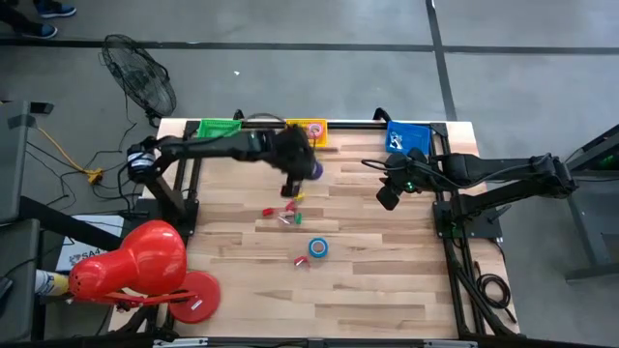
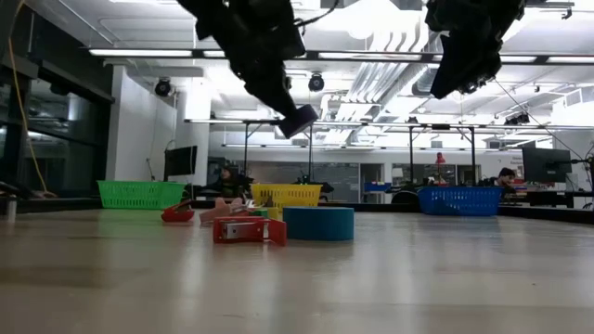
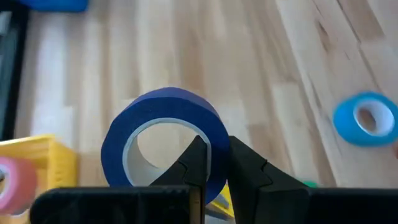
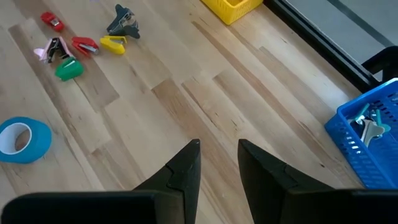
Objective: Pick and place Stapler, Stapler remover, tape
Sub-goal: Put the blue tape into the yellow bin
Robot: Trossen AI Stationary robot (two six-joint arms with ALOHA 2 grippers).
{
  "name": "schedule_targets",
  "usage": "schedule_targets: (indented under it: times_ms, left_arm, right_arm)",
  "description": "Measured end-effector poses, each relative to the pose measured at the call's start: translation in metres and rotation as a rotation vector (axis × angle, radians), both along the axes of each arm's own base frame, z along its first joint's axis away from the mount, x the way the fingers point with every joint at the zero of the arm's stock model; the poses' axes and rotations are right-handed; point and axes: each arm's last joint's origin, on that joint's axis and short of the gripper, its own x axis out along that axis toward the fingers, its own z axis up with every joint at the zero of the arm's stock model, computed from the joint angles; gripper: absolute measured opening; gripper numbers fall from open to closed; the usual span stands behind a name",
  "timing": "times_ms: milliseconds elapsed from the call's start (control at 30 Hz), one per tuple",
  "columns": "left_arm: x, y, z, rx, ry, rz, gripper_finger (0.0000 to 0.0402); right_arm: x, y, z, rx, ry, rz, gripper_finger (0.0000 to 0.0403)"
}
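Observation:
My left gripper [image 1: 300, 170] is shut on a purple-blue tape roll [image 3: 165, 134], high above the table near the yellow basket [image 1: 308, 129]. The roll also shows in the low view [image 2: 299, 121]. A pink tape roll [image 3: 15, 183] lies in that basket. A light-blue tape roll [image 1: 318, 248] lies flat on the table nearer the front edge. It also shows in the right wrist view [image 4: 23, 140]. My right gripper [image 1: 389, 196] hangs open and empty above the table's right part, near the blue basket [image 1: 408, 137]. My left gripper pinches the wall of the purple-blue roll [image 3: 216, 163]. One finger [image 3: 194, 158] is inside the ring and one [image 3: 245, 167] is outside. The roll is lifted clear of the table, its hole facing up and down at a tilt.
Small red, pink, green and yellow pieces and a dark claw piece [image 4: 124, 22] lie around the table's middle [image 1: 286, 209]. A green basket [image 1: 221, 128] stands at the far left. The blue basket holds several clips [image 4: 368, 124]. A red lamp-like object [image 1: 145, 263] stands at the near left.

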Motion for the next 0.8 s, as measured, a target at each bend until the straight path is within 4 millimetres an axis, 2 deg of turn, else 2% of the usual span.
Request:
schedule_targets:
  times_ms: [300, 533, 633, 800]
  left_arm:
    - [-0.016, 0.074, 0.015, -0.112, -0.228, 0.195, 0.0031]
    - [-0.032, 0.114, 0.024, -0.168, -0.372, 0.320, 0.0031]
    - [-0.039, 0.125, 0.019, -0.209, -0.438, 0.358, 0.0031]
    - [-0.050, 0.135, -0.004, -0.288, -0.506, 0.428, 0.0031]
  right_arm:
    - [0.000, -0.001, 0.000, -0.046, 0.017, 0.019, 0.0099]
    - [0.000, -0.002, 0.001, -0.100, 0.031, 0.012, 0.0099]
    - [0.000, -0.003, 0.002, -0.123, 0.030, 0.014, 0.0099]
    - [0.000, -0.003, 0.002, -0.139, 0.027, 0.004, 0.0098]
